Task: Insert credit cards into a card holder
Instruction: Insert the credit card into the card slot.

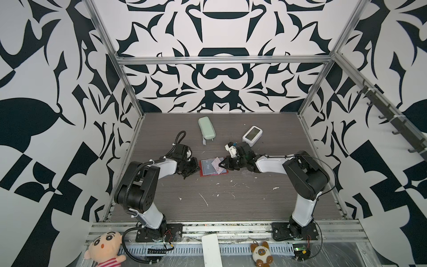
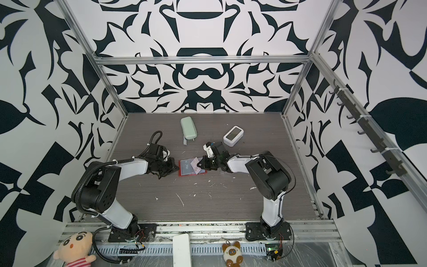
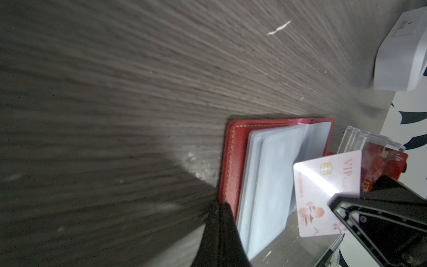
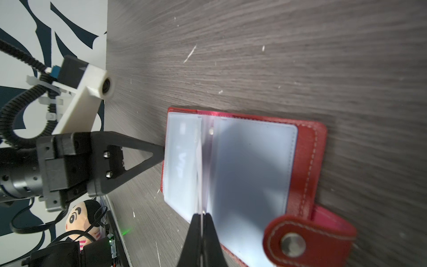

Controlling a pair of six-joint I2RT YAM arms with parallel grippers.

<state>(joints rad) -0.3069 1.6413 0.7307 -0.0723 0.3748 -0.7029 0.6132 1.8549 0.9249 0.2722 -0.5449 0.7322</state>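
The red card holder [image 1: 201, 173] lies open at the table's middle, clear sleeve pages [image 4: 249, 171] up and snap tab [image 4: 300, 238] unfastened. My left gripper [image 3: 225, 205] is shut on the left edge of its cover [image 3: 233, 161]. My right gripper [image 4: 202, 215] is shut on a whitish-pink credit card [image 3: 323, 191] with "VIP" lettering. That card stands tilted over the holder's fold and shows edge-on in the right wrist view. It appears in both top views [image 2: 196, 164]. Pale lettering [image 4: 180, 161] shows through the left sleeve. A red card [image 3: 383, 161] sits in a clear acrylic stand [image 3: 360, 138].
A mint-green oblong case [image 1: 206, 127] and a white device with a screen [image 1: 252, 135] stand behind the holder. Two plush toys [image 1: 105, 247] [image 1: 260, 253] lie past the front rail. White scuffs mark the dark wood tabletop [image 1: 231, 203].
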